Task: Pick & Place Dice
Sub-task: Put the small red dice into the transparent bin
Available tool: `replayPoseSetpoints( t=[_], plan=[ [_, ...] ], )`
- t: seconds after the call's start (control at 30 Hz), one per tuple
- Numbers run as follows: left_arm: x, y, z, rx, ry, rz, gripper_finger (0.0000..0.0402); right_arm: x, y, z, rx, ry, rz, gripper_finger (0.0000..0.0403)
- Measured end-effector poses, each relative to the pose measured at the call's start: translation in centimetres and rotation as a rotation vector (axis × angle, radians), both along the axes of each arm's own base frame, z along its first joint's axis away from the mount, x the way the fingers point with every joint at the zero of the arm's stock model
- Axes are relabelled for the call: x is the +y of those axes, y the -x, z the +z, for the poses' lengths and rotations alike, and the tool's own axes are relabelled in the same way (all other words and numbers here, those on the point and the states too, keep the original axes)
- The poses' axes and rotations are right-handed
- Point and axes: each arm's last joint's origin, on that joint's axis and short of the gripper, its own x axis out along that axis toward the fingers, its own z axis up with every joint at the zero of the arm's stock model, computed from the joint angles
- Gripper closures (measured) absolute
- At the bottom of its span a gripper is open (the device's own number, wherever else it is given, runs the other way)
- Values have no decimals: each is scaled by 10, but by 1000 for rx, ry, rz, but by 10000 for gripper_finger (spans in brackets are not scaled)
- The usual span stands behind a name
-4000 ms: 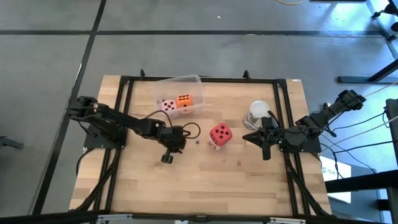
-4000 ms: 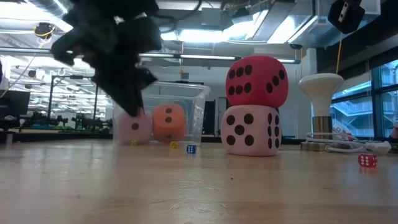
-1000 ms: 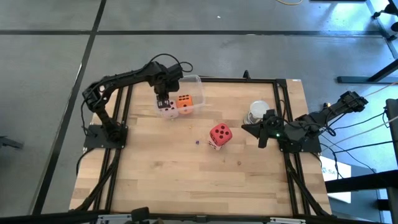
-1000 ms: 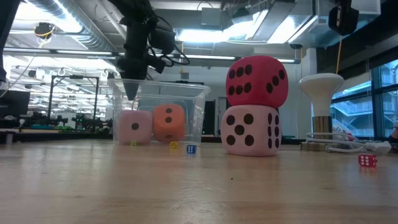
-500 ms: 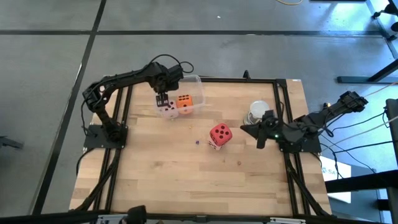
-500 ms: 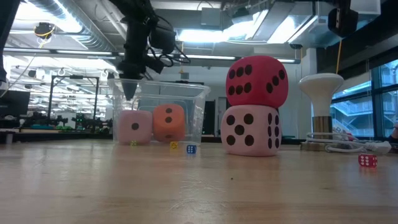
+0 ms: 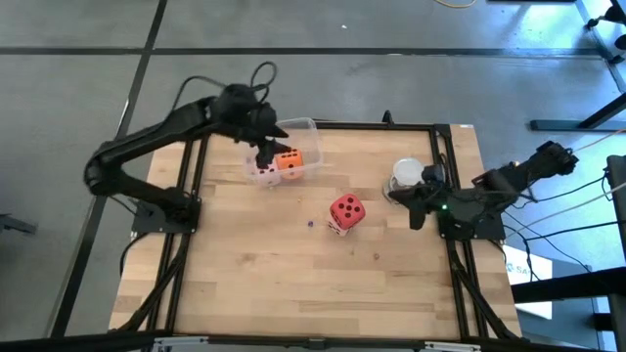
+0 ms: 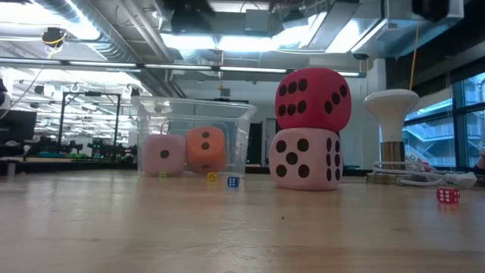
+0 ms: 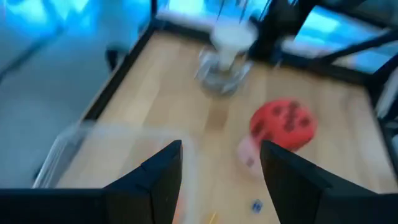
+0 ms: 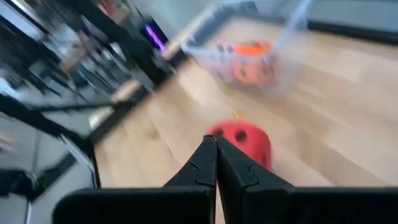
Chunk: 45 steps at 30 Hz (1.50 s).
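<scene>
A clear tub (image 7: 293,132) at the far left holds a pink die (image 7: 262,171) and an orange die (image 7: 289,159), both resting on its floor; they also show in the low view (image 8: 164,155) (image 8: 205,149). A red die (image 7: 345,208) sits on top of a pale pink die (image 8: 306,159) mid-table. My left gripper (image 7: 271,149) hangs open and empty above the tub; its wrist view (image 9: 221,168) looks across at the red die (image 9: 283,122). My right gripper (image 7: 411,203) is shut and empty to the right of the stacked dice, pointing at them (image 10: 216,149).
A white mushroom-shaped stand (image 7: 406,176) stands at the far right next to my right gripper. Tiny dice lie on the wood: a blue one (image 8: 233,182), a yellow one (image 8: 212,177) and a red one (image 8: 448,196). A black frame (image 7: 196,196) borders the table.
My left gripper has risen from just over the pink die in the tub, up to the top edge of the low view, and has tipped toward the table's right. My right gripper has shifted a little toward the far edge. The dice have not moved.
</scene>
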Motion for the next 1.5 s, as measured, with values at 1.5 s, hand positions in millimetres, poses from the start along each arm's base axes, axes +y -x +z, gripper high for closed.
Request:
replayPoseSetpoints(
  t=[1.5],
  plan=[
    [-36,21,11,-114,-63,19,200,182,-59,-156,642,42,-411,385]
  ],
)
